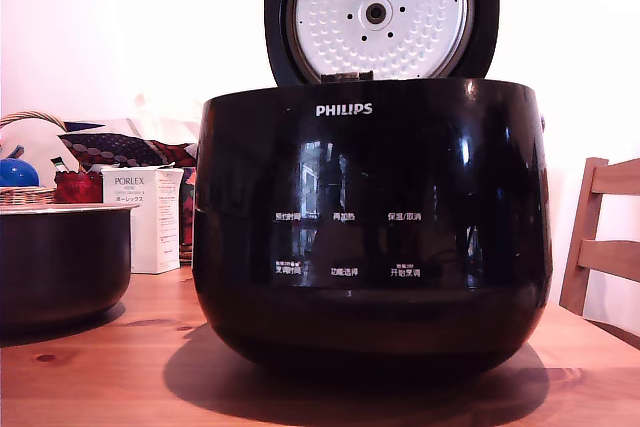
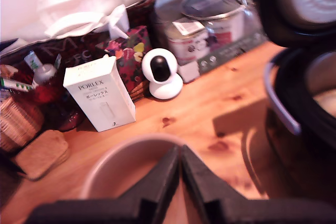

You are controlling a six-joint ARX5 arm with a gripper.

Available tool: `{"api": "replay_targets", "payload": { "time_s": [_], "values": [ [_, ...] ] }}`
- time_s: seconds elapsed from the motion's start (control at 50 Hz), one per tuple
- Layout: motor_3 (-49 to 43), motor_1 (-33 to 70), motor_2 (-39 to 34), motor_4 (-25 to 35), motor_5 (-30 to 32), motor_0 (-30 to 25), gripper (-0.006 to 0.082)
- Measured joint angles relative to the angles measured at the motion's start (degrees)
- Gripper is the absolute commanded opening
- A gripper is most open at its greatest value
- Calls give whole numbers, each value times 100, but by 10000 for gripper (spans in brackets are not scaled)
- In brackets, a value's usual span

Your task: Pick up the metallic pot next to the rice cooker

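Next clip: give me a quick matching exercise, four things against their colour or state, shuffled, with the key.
1. pot
2. cooker lid
3. PORLEX box
4. gripper

a. white, upright behind the pot
b. shut, above the pot's opening
c. raised open, dimpled silver plate showing
d. dark, at the exterior view's left of the cooker

Pairs: 1-d, 2-c, 3-a, 4-b

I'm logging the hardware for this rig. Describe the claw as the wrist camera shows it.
The claw is matte black, with two wedge-shaped fingers tapering to points from a broad black base. No cables, labels or markings are visible. The exterior view does not show it.
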Motion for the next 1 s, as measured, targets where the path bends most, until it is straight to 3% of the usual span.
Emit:
{"api": "replay_targets", "payload": {
  "time_s": [0.16,0.36,0.42,0.52,0.6,1.0],
  "values": [
    [-1113,426,527,46,407,17,-19],
    [-1987,1340,619,264,1108,17,17],
    [-2052,1622,619,389,1191,17,86],
    [-2061,1996,619,540,1213,17,333],
    [-2028,2310,619,555,1213,17,447],
    [-1410,3930,621,20,1303,17,449]
  ]
}}
